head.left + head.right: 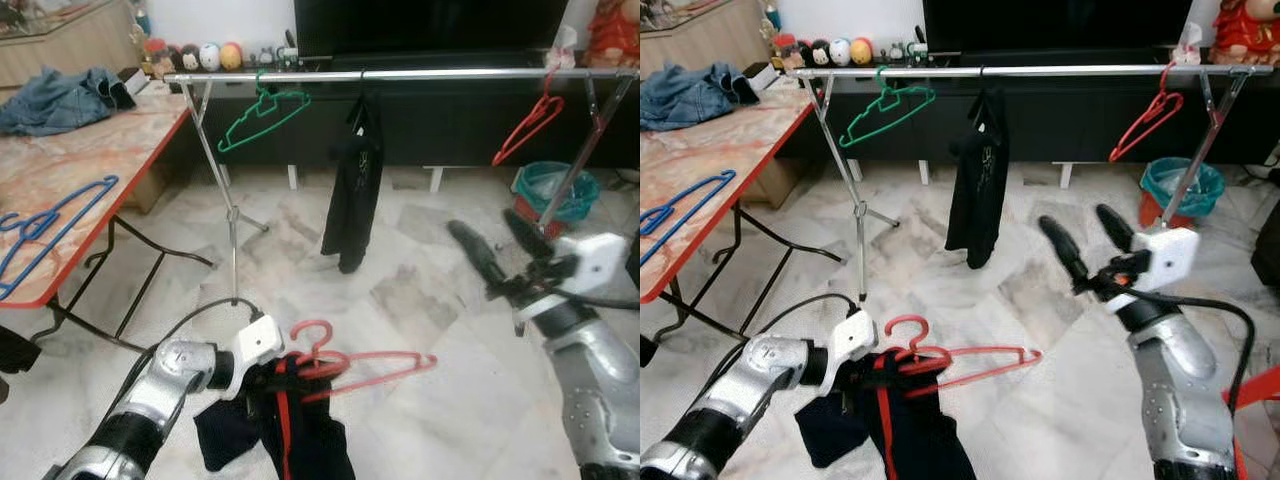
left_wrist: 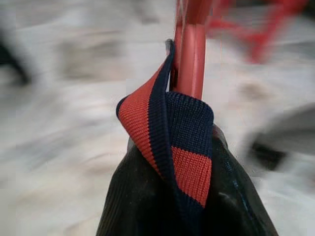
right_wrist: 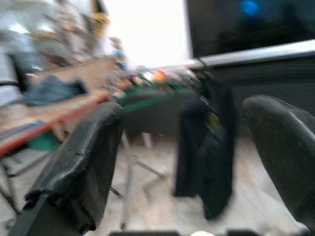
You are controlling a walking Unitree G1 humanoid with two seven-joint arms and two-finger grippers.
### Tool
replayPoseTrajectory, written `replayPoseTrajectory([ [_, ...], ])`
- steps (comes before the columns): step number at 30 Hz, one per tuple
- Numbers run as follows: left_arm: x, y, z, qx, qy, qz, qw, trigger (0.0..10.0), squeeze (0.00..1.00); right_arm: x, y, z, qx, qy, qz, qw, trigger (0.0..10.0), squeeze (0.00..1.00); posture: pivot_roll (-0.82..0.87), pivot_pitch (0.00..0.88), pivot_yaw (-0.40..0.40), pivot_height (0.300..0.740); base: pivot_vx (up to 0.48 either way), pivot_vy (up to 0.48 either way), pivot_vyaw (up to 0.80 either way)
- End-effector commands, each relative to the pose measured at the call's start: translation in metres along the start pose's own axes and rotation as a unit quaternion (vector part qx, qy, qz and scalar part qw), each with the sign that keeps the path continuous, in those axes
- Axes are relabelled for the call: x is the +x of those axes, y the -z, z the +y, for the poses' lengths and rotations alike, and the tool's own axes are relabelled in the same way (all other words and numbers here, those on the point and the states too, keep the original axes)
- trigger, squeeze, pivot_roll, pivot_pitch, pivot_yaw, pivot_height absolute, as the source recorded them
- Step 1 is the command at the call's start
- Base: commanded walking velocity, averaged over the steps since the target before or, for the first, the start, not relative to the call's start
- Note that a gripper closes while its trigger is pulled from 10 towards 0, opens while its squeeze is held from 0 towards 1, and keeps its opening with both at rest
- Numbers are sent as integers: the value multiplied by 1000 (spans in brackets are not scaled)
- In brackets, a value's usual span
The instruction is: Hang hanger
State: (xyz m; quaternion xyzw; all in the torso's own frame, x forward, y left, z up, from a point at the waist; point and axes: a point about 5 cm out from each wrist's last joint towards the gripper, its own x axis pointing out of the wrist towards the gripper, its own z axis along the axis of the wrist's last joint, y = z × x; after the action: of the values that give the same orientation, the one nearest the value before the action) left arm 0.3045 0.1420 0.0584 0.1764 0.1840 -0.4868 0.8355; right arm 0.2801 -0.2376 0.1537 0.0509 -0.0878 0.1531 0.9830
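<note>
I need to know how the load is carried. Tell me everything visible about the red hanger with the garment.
The red hanger looks like thin plastic with an open hook. It lies tilted, at about table height over the marble floor, hook toward the left gripper, which grips it. A dark garment with a red and navy ribbed trim hangs from it. It is not yet on the rail.

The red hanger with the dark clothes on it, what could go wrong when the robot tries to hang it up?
The red hanger sits at about table height in the left gripper, far under the rail, so the lift is long and the dark garment might slide off. The rail already carries a green hanger, a black garment and another red hanger; the hook could snag one. The right gripper hangs open nearby and could bump the load.
</note>
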Motion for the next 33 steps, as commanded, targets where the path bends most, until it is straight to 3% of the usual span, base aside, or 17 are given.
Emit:
replayPoseTrajectory([
  [1,-6,-9,21,16,-85,-12,996,10000,0,-4,15,-3,-8,27,39,999,10000,0,-4,39,72,740,0,0,0],
  [3,-8,-15,31,-5,-139,-35,990,10000,0,-9,36,-18,-22,101,105,989,10000,0,-9,38,72,740,0,0,0],
  [4,-8,-18,35,-8,-161,-35,986,10000,0,-16,51,-31,-25,163,152,974,10000,0,-9,38,73,740,0,0,0],
  [5,-8,-18,35,-8,-161,-35,986,10000,0,-16,51,-31,-25,163,152,974,10000,0,-9,38,73,740,0,0,0],
  [6,-8,-23,40,-14,-187,-45,981,10000,0,-28,67,-46,-10,244,200,949,10000,0,-8,39,74,740,0,0,0],
  [7,-9,-27,43,-30,-206,-58,976,10000,0,-38,80,-53,-14,280,237,930,10000,0,-8,37,73,740,0,0,0],
  [8,-9,-27,43,-30,-206,-58,976,10000,0,-38,80,-53,-14,280,237,930,10000,0,-8,37,73,740,0,0,0],
  [10,-8,-31,47,-31,-224,-71,971,10000,0,-46,92,-53,18,301,258,918,10000,0,-7,36,72,740,0,0,0],
  [13,-7,-42,48,-42,-225,-99,968,10000,0,-47,114,-38,71,278,288,914,10000,0,-2,33,71,740,0,0,0],
  [16,-4,-50,45,-45,-195,-116,973,10000,0,-38,129,-15,124,198,311,921,10000,0,-1,31,71,740,0,0,0],
  [20,-1,-58,39,-46,-153,-128,979,10000,0,-37,141,-1,115,138,348,920,10000,0,-1,19,71,740,0,0,0],
  [23,2,-69,33,-26,-110,-128,985,10000,0,-37,146,7,114,99,365,919,10000,0,1,18,70,740,0,0,0],
  [30,3,-85,28,-19,-80,-149,985,10000,0,-31,146,20,143,51,355,922,10000,0,4,5,65,740,0,0,0],
  [33,1,-100,25,-17,-57,-167,984,10000,0,-32,151,36,160,-12,364,918,10000,0,4,2,64,740,0,0,0],
])
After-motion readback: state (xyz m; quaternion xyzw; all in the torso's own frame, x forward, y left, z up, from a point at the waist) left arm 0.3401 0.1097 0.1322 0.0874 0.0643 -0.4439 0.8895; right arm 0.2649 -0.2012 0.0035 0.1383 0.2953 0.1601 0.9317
